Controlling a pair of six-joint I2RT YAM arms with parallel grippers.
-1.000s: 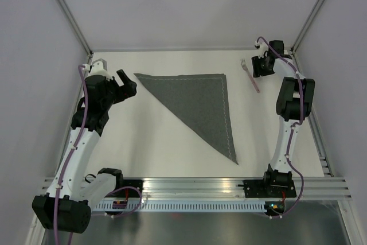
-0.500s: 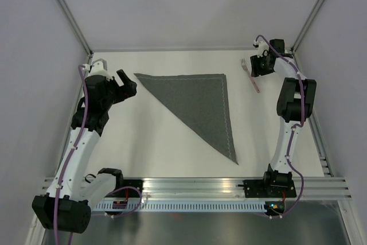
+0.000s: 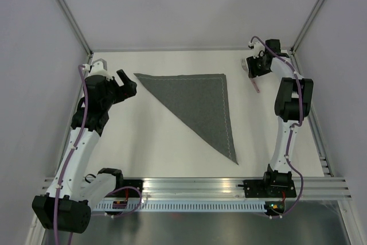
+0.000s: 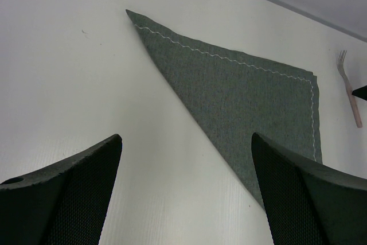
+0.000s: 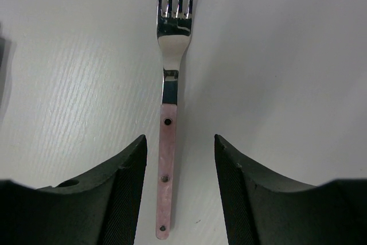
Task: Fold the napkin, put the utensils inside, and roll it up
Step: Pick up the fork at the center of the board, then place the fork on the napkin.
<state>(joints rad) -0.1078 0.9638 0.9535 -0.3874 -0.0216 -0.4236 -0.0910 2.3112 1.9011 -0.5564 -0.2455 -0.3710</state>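
The dark grey napkin (image 3: 200, 100) lies folded into a triangle in the middle of the table, with pale stitching along its far and right edges. It also shows in the left wrist view (image 4: 246, 87). The fork (image 5: 170, 136), with silvery tines and a pale-pink handle, lies flat at the far right. My right gripper (image 5: 179, 139) is open and straddles the handle, one finger on each side, not touching it. In the top view the right gripper (image 3: 253, 66) hides the fork's neck; the tines and the handle (image 3: 256, 86) show. My left gripper (image 3: 127, 81) is open and empty, left of the napkin's left corner.
The white table top (image 3: 172, 142) is walled by grey panels on the left, back and right. The metal rail (image 3: 195, 187) with the arm bases runs along the near edge. The fork (image 4: 348, 84) shows to the right of the napkin in the left wrist view.
My right gripper has shifted a little left, over the fork, and now covers its neck in the top view. The left arm and the napkin have not moved.
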